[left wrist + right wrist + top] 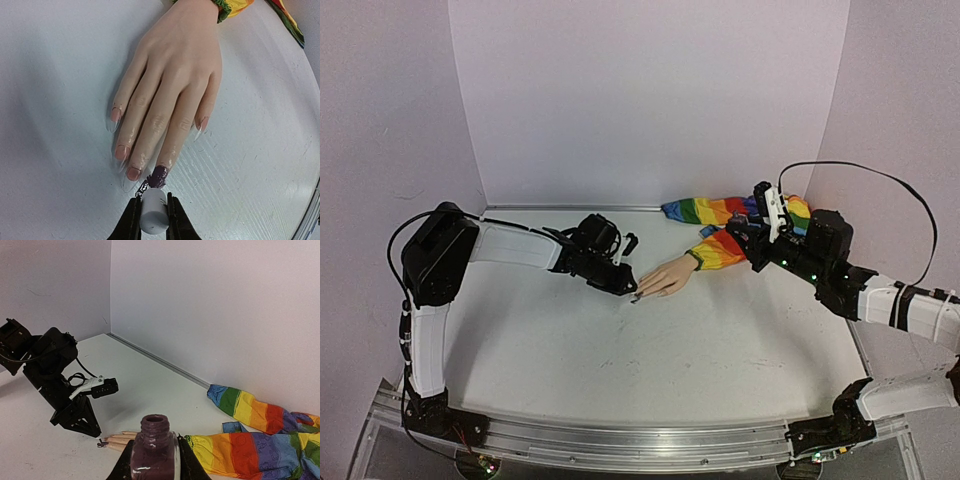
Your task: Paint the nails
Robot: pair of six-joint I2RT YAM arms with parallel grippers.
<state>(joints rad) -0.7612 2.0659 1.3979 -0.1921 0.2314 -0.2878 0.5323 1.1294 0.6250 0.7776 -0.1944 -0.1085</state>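
Purple polish covers one painted nail [159, 176] of the mannequin hand [170, 75]. The other nails [132, 174] show bare and pale, with long clear tips.

Position: the mannequin hand lies palm down on the white table [620, 380], near mid-table and slightly to the far side. Its fingers point left, toward the left gripper [152, 217]. Its rainbow-striped sleeve [725, 212] trails to the right, toward the far wall.

Left arm: I read the left gripper as clenched on a white brush cap [153, 210], one jaw on each side of it. The brush tip [144, 187] sits just beside the end of the painted nail. I cannot tell from the wrist view whether it is touching.

Right arm: the right gripper [154, 465] is grasping a polish bottle [154, 452], which is upright, with its neck open and purple polish visible through the glass. In the overhead view this gripper hangs above the sleeve, on the right side of the table, well apart from the fingertips.
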